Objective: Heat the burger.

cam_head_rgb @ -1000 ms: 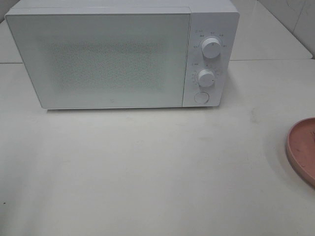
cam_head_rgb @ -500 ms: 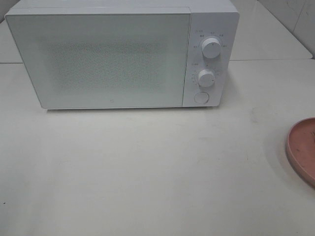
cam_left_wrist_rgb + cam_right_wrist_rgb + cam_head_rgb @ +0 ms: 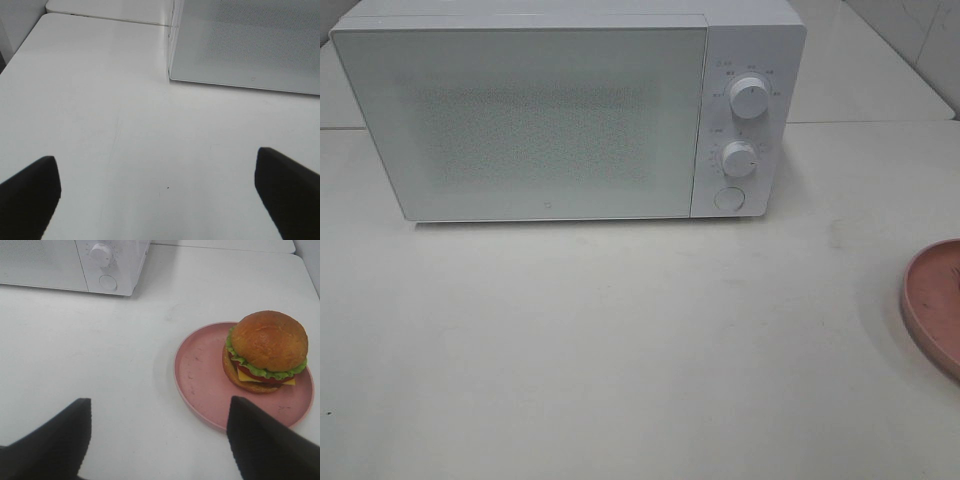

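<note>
The left gripper (image 3: pixel 157 200) is hovering over bare table (image 3: pixel 100 125), its jaws spread wide with nothing between them; the closed microwave (image 3: pixel 250 45) is sitting well ahead of them. The right gripper (image 3: pixel 157 440) is also holding its jaws apart and empty. Just beyond its one fingertip (image 3: pixel 260 440), the pink plate (image 3: pixel 200 375) is resting on the table, and the burger (image 3: pixel 265 351) is sitting upright on the plate's far side. Farther ahead, the microwave's knobs (image 3: pixel 101 254) are showing.

Pink plate (image 3: pixel 932 300) half cut off
</note>
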